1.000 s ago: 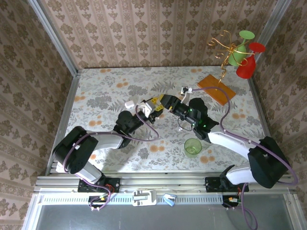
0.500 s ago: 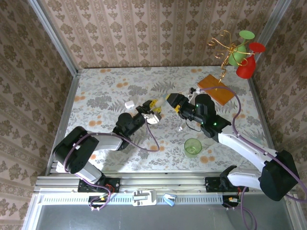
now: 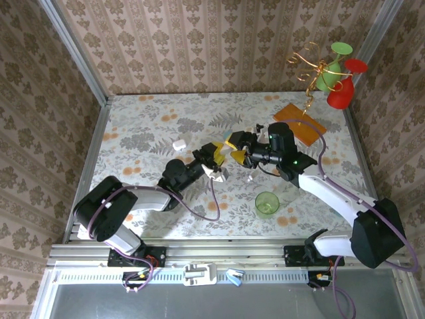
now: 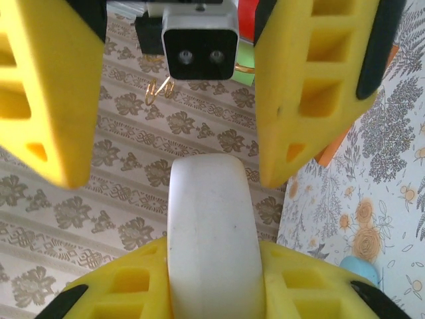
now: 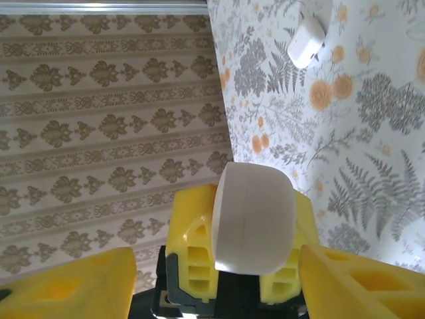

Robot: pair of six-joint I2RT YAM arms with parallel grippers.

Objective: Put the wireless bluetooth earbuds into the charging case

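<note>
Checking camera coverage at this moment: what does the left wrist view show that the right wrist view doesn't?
Left wrist, not right wrist: the camera behind the right claw, a gold wire, an orange mat and a pale blue object on the table. Right wrist, not left wrist: a small white object lying on the table. Both: the white case clamped in the left claw, with the open right claw's yellow fingers on either side of it.

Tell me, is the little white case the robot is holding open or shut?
Shut. The white case shows just a thin seam with no gap, and it sits squeezed in the left gripper.
</note>
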